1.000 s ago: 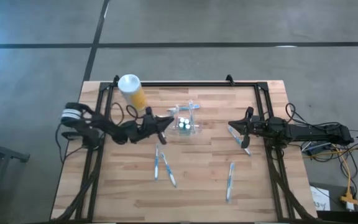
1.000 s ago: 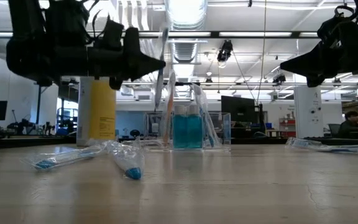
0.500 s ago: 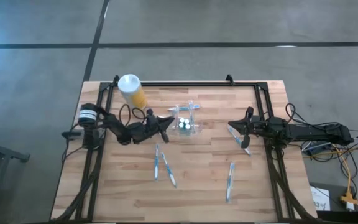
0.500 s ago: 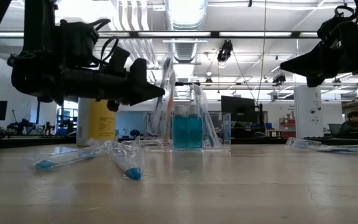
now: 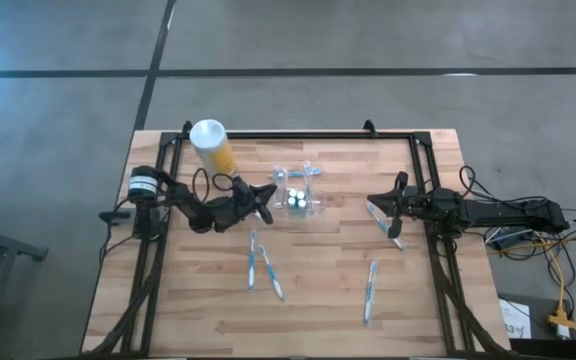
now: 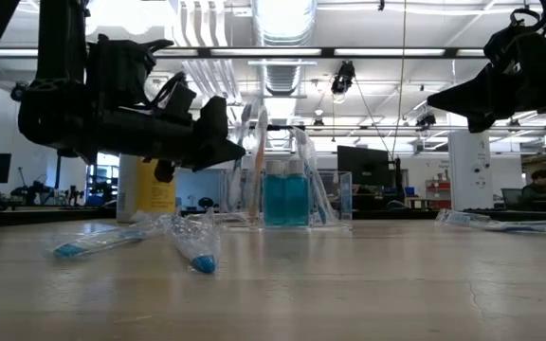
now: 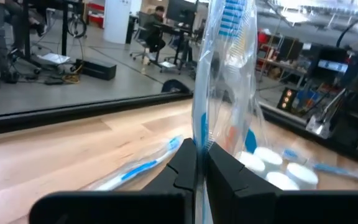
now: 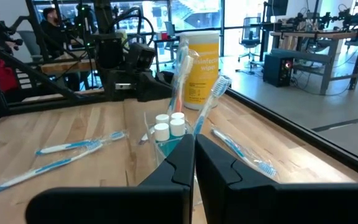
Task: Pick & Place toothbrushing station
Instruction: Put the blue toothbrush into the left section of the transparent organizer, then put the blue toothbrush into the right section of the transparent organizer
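Observation:
The toothbrushing station point(image 5: 299, 197) is a small clear box at the table's middle, holding white-capped blue bottles point(image 6: 286, 197) and upright toothbrushes point(image 8: 180, 74). My left gripper point(image 5: 266, 194) is level at the station's left side, shut on a plastic-wrapped, blue-bristled toothbrush point(image 7: 224, 68) that stands upright. My right gripper point(image 5: 396, 204) hovers shut at the right side of the table, above a wrapped toothbrush point(image 5: 385, 223) lying there, and holds nothing. My left gripper pinches the wrapped toothbrush between its two fingers, on the wrapper around the handle point(image 7: 200, 127). The fingers come level from the table's left and lie across the brush. The brush stands upright with its head up; the fingers hide its lower end.
A yellow canister with a white lid point(image 5: 213, 146) stands at the far left, behind my left arm. Two wrapped toothbrushes point(image 5: 261, 266) lie near the middle front and another point(image 5: 370, 291) at the front right. The table frame's black rails point(image 5: 298, 133) run along the edges.
My left gripper has sunk toward the table beside the station and its wrist has rolled. The wrapped toothbrush has come down with it, still upright and still pinched.

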